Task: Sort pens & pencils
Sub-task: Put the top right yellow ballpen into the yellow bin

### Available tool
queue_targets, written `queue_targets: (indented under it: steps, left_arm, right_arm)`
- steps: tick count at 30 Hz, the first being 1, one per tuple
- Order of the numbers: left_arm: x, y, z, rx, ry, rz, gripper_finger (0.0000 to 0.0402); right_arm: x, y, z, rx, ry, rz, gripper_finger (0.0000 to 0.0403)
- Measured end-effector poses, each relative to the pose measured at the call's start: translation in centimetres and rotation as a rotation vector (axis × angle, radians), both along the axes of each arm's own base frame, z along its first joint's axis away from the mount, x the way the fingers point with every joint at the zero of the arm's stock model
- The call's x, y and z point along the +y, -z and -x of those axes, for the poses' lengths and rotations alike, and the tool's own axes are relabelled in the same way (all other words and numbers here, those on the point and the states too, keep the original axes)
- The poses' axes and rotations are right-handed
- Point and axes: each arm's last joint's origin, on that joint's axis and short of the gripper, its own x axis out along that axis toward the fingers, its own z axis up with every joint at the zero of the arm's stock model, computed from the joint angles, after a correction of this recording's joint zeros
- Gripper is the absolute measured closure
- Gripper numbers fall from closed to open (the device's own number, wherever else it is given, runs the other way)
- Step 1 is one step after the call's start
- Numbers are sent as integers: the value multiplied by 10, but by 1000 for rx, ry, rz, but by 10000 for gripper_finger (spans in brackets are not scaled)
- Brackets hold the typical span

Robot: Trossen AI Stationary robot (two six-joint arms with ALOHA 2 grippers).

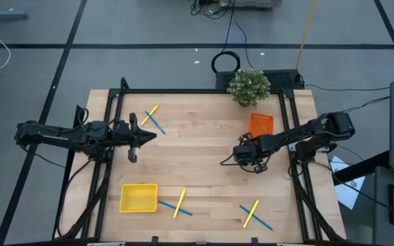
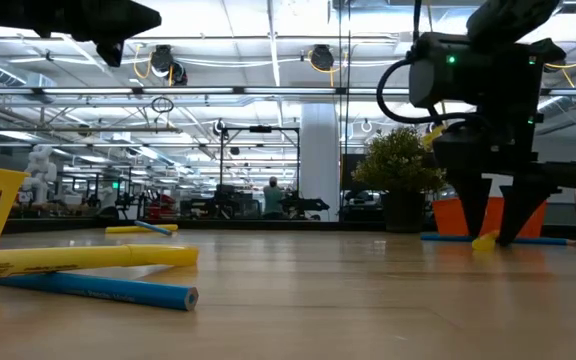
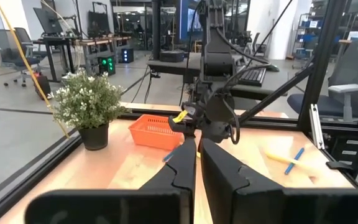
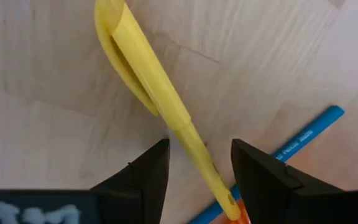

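My right gripper (image 4: pixel 199 168) points down at the table near the orange tray (image 1: pixel 261 124). It is open, and its fingers stand on either side of a yellow pen (image 4: pixel 160 93) without touching it. That pen lies on the wood, one end crossing a blue pencil (image 4: pixel 309 130). In the low view the fingertips (image 2: pixel 489 236) are just above the tabletop. My left gripper (image 1: pixel 144 135) is shut, held level above the table's left part, holding nothing. Three more yellow-and-blue pairs lie crossed at the far left (image 1: pixel 152 117), beside the yellow tray (image 1: pixel 180 203) and at the near right (image 1: pixel 254 213).
A yellow tray (image 1: pixel 139 198) sits at the near left. A potted plant (image 1: pixel 249 87) stands at the far edge, just behind the orange tray. A black frame (image 1: pixel 289 137) runs along the table's sides. Bare wood lies between the two arms.
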Motion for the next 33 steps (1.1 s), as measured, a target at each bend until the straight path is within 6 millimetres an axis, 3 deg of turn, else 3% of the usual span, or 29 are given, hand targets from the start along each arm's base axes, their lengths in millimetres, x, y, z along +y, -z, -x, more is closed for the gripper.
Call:
queue_targets:
  steps: [7, 16, 27, 33]
  left_arm:
    - [1, 0, 0, -2, -22, 0, 371]
    - [1, -1, 0, -10, -25, 1, 371]
    - [1, -1, 0, -11, -25, 5, 371]
    - [1, -1, 0, -12, -25, 5, 371]
  right_arm:
    - [1, 3, -2, -34, -29, -4, 255]
    - [0, 3, 1, 3, -28, -34, 387]
    - [2, -2, -3, -31, 15, -52, 393]
    - [9, -27, -20, -202, 45, -105, 393]
